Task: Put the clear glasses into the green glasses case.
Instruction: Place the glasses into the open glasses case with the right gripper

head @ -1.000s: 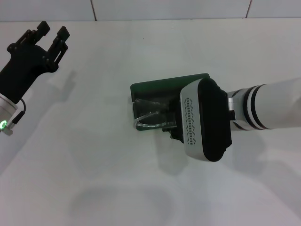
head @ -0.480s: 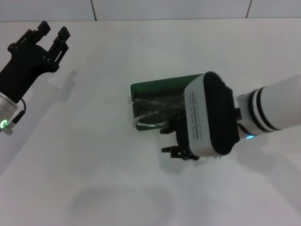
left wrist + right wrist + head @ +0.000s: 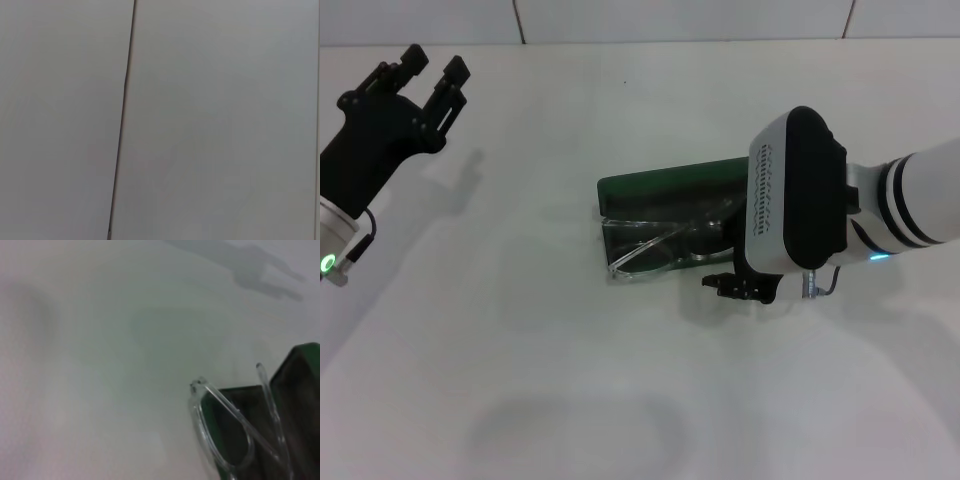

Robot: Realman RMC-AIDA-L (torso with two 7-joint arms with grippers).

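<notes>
Clear, colourless plastic glasses (image 3: pixel 645 252) lie lengthwise in the open dark green hard case (image 3: pixel 660 185) mid-surface, long axis left-right. Right tool (image 3: pixel 740 287), near the case's right end, grips nothing; its opening unclear. Left tool (image 3: pixel 420 70) hovers far-left, fingers parted, empty.

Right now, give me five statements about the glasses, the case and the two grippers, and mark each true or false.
1. The case lies open on the table. True.
2. The glasses lie on the table well away from the case. False: they rest in the open case, one end poking over its edge.
3. The left gripper is at the case. False: it is at the far left, nowhere near the case.
4. The right gripper is beside the case, near the glasses. True.
5. The right gripper holds the glasses in the air. False: the glasses sit in the case, apart from its fingers.
</notes>
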